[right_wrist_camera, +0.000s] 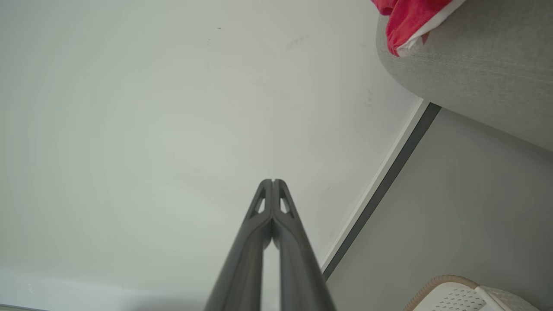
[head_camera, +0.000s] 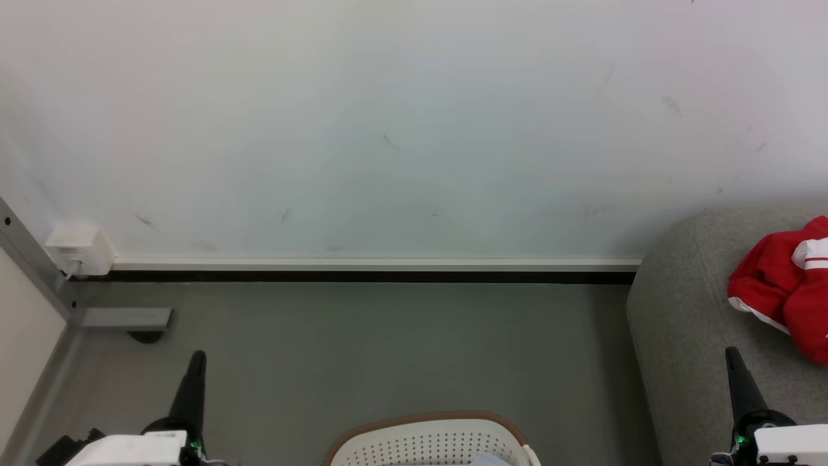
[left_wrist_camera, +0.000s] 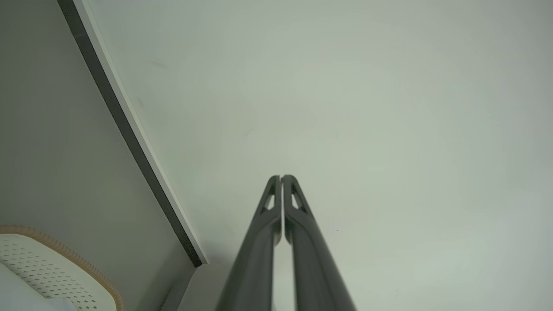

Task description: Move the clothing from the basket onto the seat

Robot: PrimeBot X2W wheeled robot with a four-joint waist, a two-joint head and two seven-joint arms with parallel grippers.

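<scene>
Scuffed white wall (head_camera: 388,129) meets grey floor (head_camera: 388,349) along a white-and-black skirting strip (head_camera: 362,270) — a white box (head_camera: 77,249) at its left end.

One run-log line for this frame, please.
left gripper shut, empty | right gripper shut, empty | clothing on seat | basket between grippers

A home-like room: grey sofa (head_camera: 679,323), laundry basket (head_camera: 427,443), plain white wall (head_camera: 388,129).
</scene>
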